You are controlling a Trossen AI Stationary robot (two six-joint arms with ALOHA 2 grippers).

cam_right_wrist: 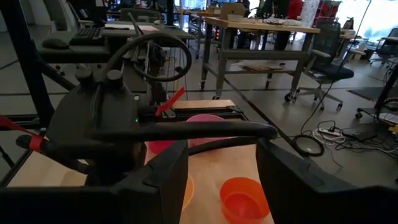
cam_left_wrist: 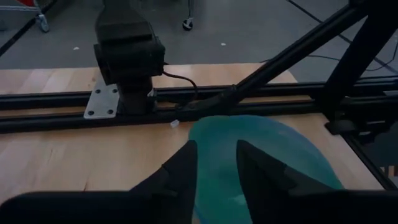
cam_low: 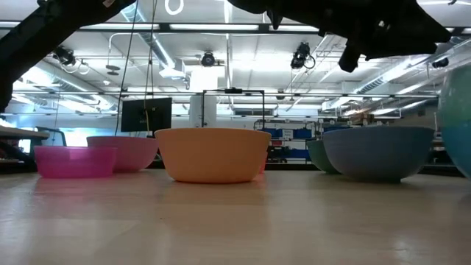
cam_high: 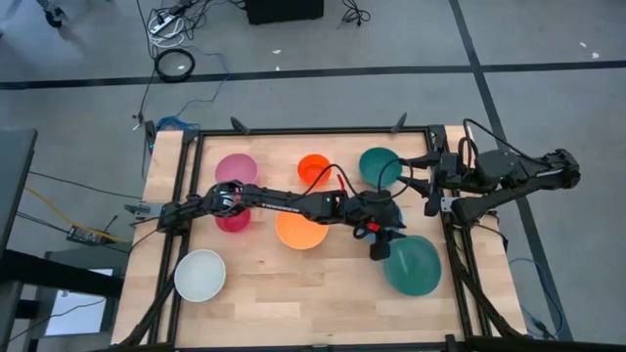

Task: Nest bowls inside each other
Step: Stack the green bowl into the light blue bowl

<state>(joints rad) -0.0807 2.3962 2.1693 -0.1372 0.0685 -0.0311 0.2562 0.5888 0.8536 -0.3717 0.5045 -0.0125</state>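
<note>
Left gripper (cam_left_wrist: 214, 163) jaws apart, empty, over large teal bowl (cam_high: 412, 264) | right gripper (cam_high: 430, 186) open beside small teal bowl (cam_high: 379, 166) | I lift straight up, avoid nudging rim

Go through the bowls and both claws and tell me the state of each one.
Left claw: open, over large teal bowl's rim.
Right claw: open, empty, beside small teal bowl.
Yellow-orange bowl: upright.
Orange-red bowl: upright.
Pink bowl: upright.
White bowl: upright, apart.
</note>
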